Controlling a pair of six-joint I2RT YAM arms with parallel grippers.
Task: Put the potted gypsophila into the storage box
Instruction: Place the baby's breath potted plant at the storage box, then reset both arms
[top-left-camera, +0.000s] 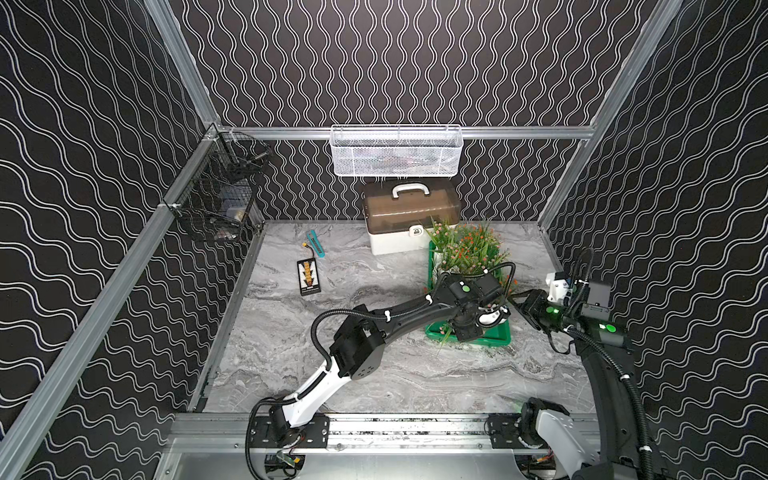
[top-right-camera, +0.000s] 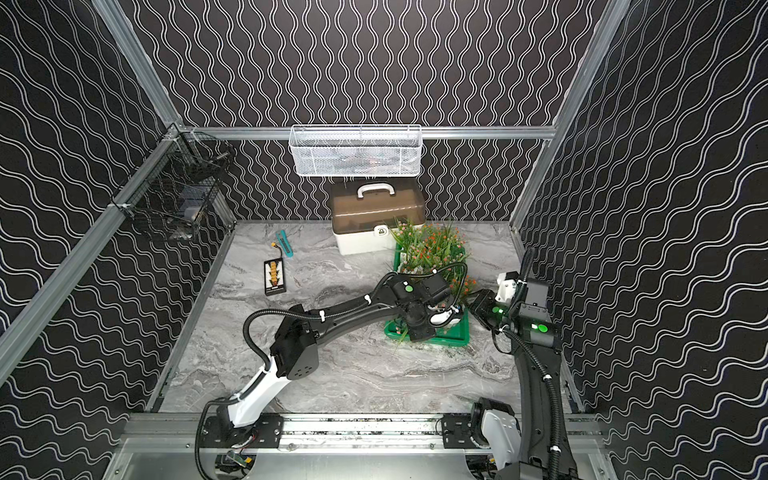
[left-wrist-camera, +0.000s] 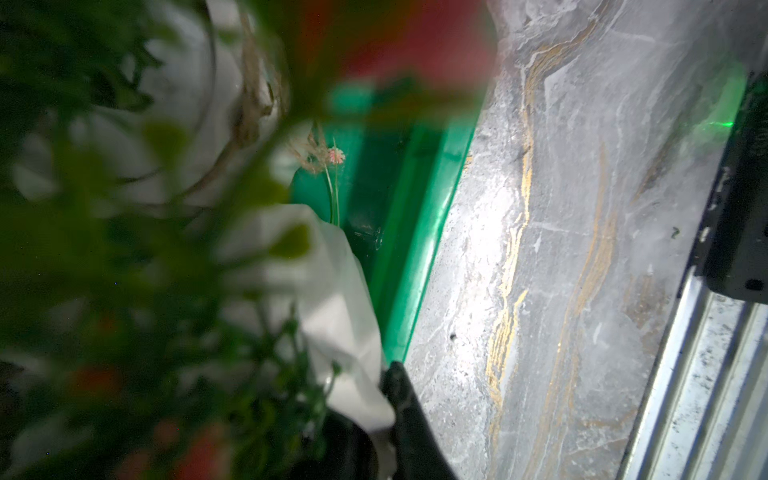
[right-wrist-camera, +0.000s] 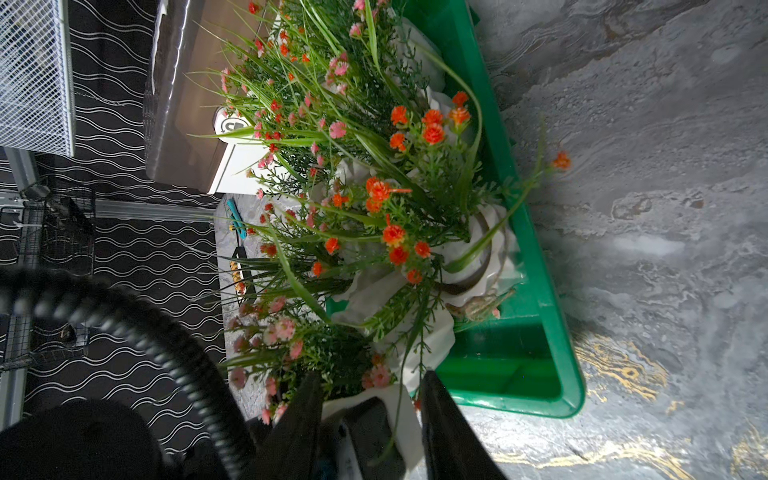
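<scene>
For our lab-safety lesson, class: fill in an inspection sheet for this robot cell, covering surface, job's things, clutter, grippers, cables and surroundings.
Surface: grey marble-pattern table.
Job's things: potted gypsophila crowd the green storage box; most stand at its far end.
Clutter: black connector board, teal tool, white case with brown lid.
Grippers: left gripper sits at a pot's rim, jaws hidden; right gripper is part open and empty beside the box.
Cables: black corrugated hose loops along each arm.
Surroundings: white mesh basket and black wire basket hang on the patterned walls.
</scene>
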